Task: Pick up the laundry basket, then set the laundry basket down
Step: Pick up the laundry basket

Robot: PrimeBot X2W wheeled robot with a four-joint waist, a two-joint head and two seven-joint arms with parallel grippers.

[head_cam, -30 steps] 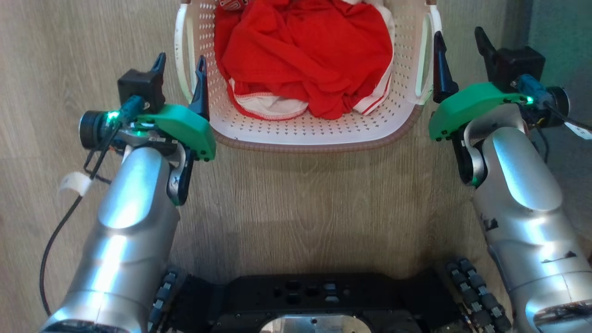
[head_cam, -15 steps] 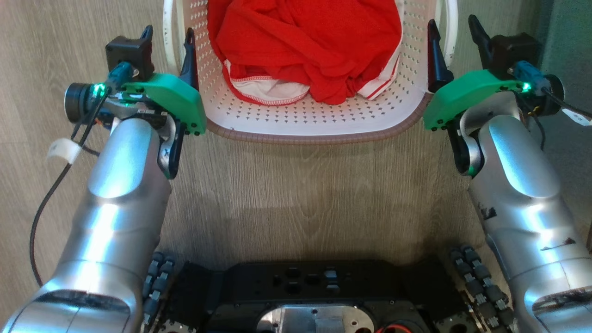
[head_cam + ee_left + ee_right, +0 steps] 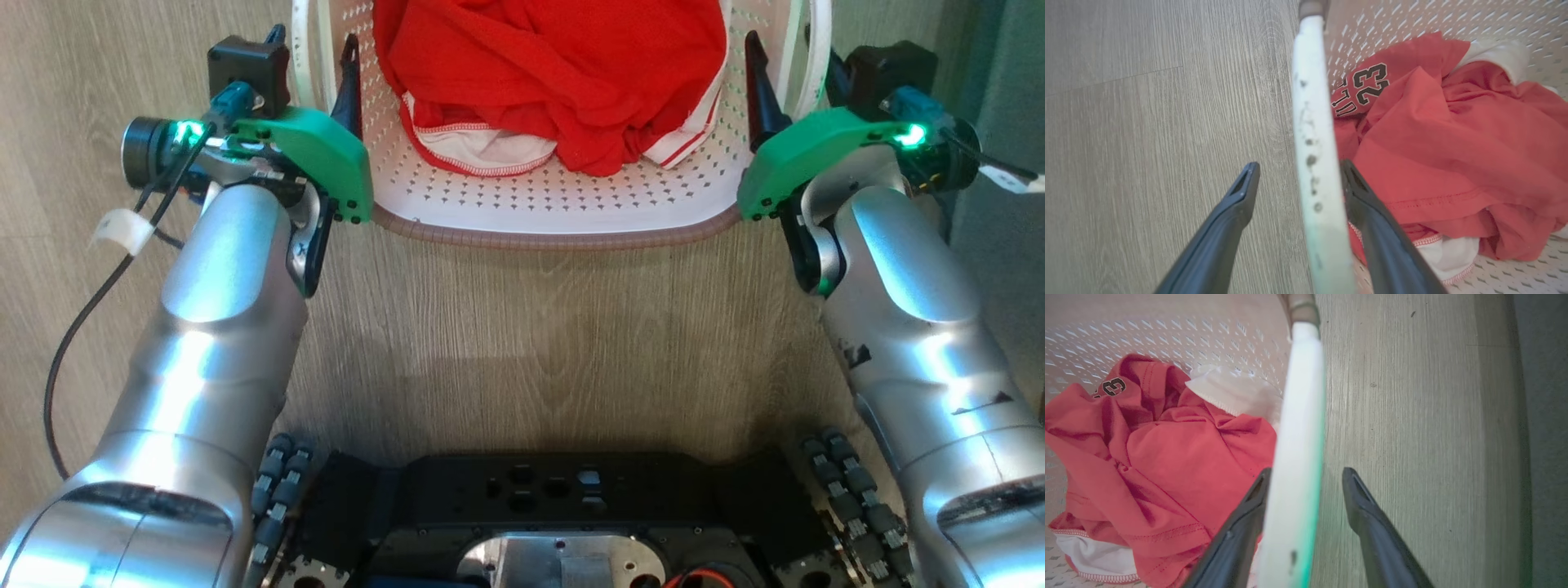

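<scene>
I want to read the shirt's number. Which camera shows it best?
The left wrist view: the number on the red shirt reads 23, big and sharp. The right wrist view catches one digit. The head view gives crumpled red folds.

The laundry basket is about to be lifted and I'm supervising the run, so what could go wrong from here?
1. The left handle and right handle sit off-centre, close to the inner finger of the open left gripper and right gripper; closing may nudge the laundry basket sideways.
2. The red jersey lies beside the left inner finger, so cloth could get pinched.
3. The handles look thin and smooth; the loaded basket might tilt or slip when raised.
</scene>
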